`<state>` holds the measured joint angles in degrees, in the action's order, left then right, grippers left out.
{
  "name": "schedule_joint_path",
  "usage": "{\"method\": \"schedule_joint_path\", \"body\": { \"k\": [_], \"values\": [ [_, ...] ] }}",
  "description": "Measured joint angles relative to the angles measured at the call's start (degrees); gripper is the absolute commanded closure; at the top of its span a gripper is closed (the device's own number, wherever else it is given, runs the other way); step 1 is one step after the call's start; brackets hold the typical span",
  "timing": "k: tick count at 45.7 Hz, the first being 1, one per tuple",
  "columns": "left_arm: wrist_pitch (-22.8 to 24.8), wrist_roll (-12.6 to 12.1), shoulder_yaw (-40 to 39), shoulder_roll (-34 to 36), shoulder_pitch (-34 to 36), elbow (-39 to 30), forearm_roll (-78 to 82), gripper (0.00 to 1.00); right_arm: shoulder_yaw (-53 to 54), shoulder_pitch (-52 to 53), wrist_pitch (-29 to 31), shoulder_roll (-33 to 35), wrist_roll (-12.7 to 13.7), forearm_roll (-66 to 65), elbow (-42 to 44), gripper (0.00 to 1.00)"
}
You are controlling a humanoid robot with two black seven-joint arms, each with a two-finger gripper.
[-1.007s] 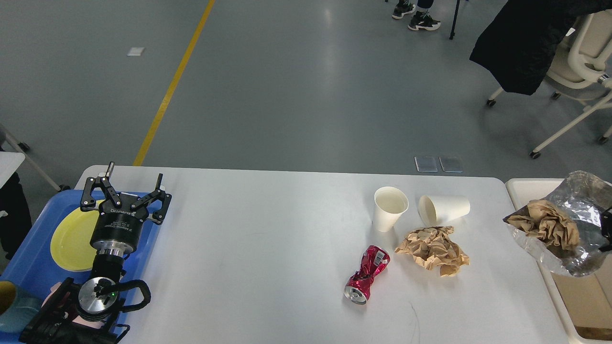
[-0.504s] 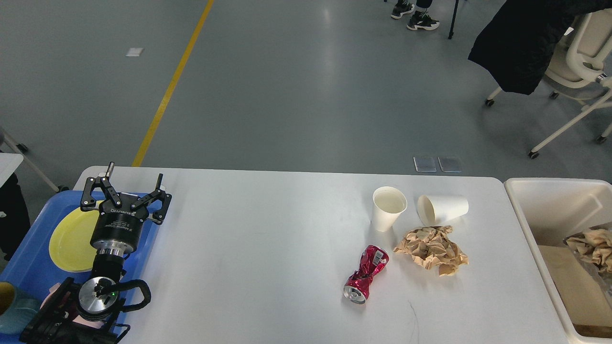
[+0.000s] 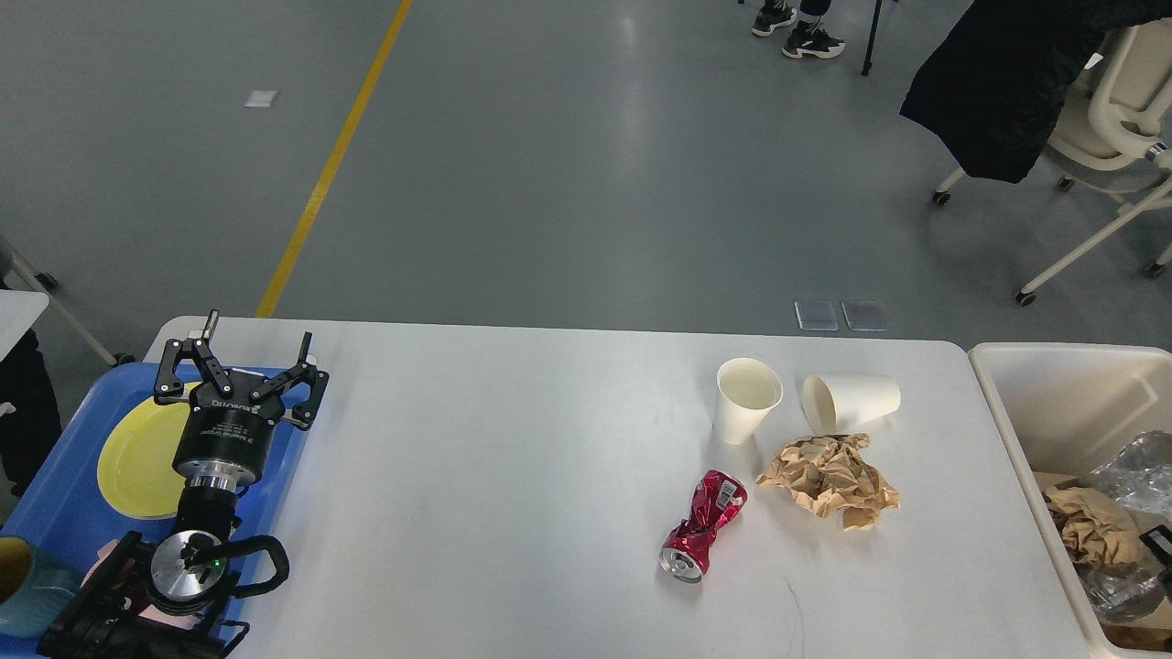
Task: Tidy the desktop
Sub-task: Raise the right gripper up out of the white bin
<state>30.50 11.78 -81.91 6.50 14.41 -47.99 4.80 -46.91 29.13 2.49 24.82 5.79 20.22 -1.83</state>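
Left pincer (image 3: 240, 359) spread wide above blue tray (image 3: 55, 494); crushed can (image 3: 703, 526) lies on desktop (image 3: 494, 476).

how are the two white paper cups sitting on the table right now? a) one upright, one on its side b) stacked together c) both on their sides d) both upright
a: the left paper cup stands upright with its mouth up, while the right paper cup lies on its side on the desktop, mouth facing left.

White desktop (image 3: 513, 476); red crushed can (image 3: 703, 538); two white cups (image 3: 746, 400); tan crumpled paper (image 3: 829, 478); blue tray (image 3: 69, 494); yellow plate (image 3: 137, 462); cream bin (image 3: 1067, 403).
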Motion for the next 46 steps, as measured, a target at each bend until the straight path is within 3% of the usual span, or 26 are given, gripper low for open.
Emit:
{"method": "schedule_joint_path", "body": {
  "k": [16, 17, 18, 19, 20, 21, 22, 32, 46],
  "values": [
    [0.0, 0.0, 0.0, 0.0, 0.0, 0.0, -0.03, 0.04, -0.62, -0.39, -0.9, -2.83, 0.1, -0.55, 0.27, 1.0],
    [0.0, 0.0, 0.0, 0.0, 0.0, 0.0, -0.03, 0.04, -0.61, -0.41, -0.93, -3.07, 0.1, -0.57, 0.28, 0.93],
    [0.0, 0.0, 0.0, 0.0, 0.0, 0.0, -0.03, 0.04, -0.58, -0.43, -0.98, -3.41, 0.1, -0.58, 0.28, 0.77],
    [0.0, 0.0, 0.0, 0.0, 0.0, 0.0, -0.03, 0.04, -0.5, -0.46, -1.02, -3.67, 0.1, -0.58, 0.28, 0.57],
    [0.0, 0.0, 0.0, 0.0, 0.0, 0.0, -0.03, 0.04, -0.35, -0.53, -1.13, -3.96, 0.1, -0.58, 0.29, 0.24],
    [0.0, 0.0, 0.0, 0.0, 0.0, 0.0, -0.03, 0.04, -0.24, -0.61, -1.28, -4.12, 0.1, -0.58, 0.32, 0.04],
    [0.0, 0.0, 0.0, 0.0, 0.0, 0.0, -0.03, 0.04, -0.17, -0.67, -1.47, -4.18, 0.07, -0.57, 0.33, 0.0],
    [0.0, 0.0, 0.0, 0.0, 0.0, 0.0, -0.03, 0.03, 0.03, -0.8, -7.49, -4.56, -0.51, -0.47, 0.22, 0.0],
    [0.0, 0.0, 0.0, 0.0, 0.0, 0.0, -0.03, 0.04, 0.18, 1.56, -7.18, -2.67, -0.39, -0.82, -1.5, 0.0]
  ]
}}
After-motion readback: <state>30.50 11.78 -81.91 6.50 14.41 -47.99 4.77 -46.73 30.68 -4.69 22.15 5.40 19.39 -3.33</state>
